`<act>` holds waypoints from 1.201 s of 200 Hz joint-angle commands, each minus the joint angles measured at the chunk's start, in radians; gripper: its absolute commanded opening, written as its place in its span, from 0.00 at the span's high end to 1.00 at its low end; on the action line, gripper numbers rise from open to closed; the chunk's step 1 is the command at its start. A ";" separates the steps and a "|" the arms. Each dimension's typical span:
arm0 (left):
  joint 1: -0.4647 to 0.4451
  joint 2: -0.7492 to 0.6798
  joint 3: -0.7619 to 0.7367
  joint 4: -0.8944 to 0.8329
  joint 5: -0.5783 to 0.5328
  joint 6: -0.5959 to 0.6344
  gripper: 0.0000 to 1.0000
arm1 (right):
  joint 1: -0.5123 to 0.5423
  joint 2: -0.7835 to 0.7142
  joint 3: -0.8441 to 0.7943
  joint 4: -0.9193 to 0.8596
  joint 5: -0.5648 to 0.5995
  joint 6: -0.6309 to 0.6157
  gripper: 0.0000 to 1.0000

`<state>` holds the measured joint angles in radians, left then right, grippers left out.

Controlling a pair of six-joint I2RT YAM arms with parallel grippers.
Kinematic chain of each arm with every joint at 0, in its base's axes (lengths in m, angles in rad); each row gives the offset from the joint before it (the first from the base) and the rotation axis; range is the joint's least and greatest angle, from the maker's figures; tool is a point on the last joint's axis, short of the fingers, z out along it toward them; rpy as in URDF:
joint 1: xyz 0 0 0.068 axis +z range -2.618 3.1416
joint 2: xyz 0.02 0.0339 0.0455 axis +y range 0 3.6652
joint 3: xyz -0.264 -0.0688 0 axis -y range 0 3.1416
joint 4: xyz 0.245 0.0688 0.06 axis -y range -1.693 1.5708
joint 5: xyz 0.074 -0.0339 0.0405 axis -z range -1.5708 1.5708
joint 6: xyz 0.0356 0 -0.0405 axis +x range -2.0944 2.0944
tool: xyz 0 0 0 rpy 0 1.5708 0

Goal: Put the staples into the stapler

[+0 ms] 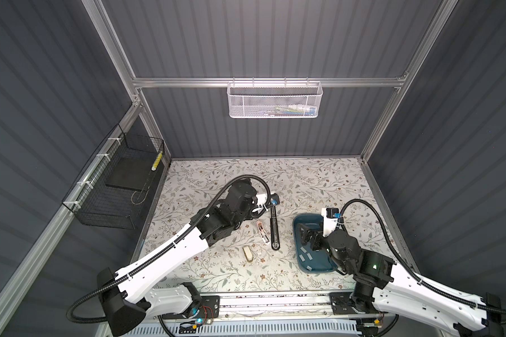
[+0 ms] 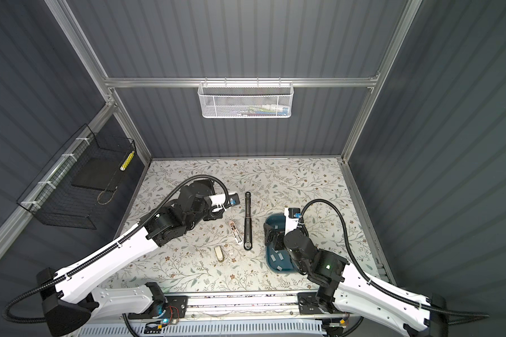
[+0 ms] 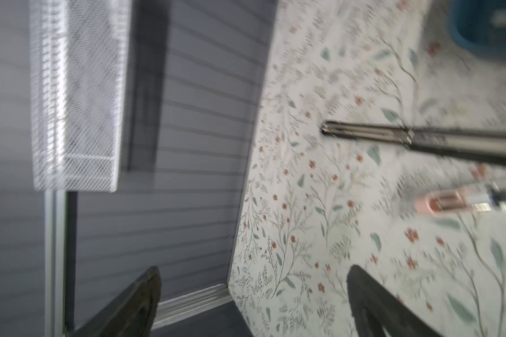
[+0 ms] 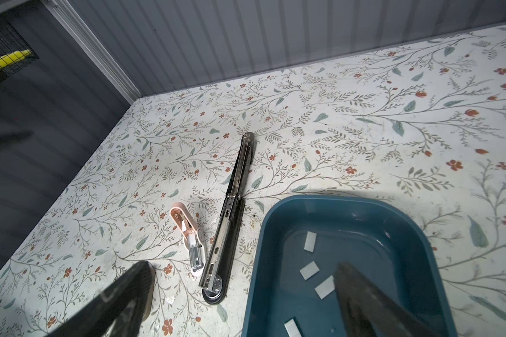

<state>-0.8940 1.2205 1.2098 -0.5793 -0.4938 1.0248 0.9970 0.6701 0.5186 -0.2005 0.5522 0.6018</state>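
Several staples (image 4: 309,270) lie loose in the blue tray (image 4: 272,256)

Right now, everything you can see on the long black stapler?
The long black stapler lies swung fully open, both halves flat in one line on the floral table, joined by a mid-length hinge. Body black; the half with the rounded end shows a silvery metal channel facing up, the other a darker rail. Whether the channel is loaded cannot be told. It lies between the pink stapler and the blue tray, near both but apart; only the table touches it.
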 commanded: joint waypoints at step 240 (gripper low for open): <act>-0.348 0.435 -0.142 -0.418 0.009 0.218 0.31 | -0.061 0.013 -0.045 0.034 0.031 0.003 0.01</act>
<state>-1.2377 1.6428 1.0962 -0.9794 -0.4660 1.1934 0.9382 0.6659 0.4606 -0.1963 0.6010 0.6170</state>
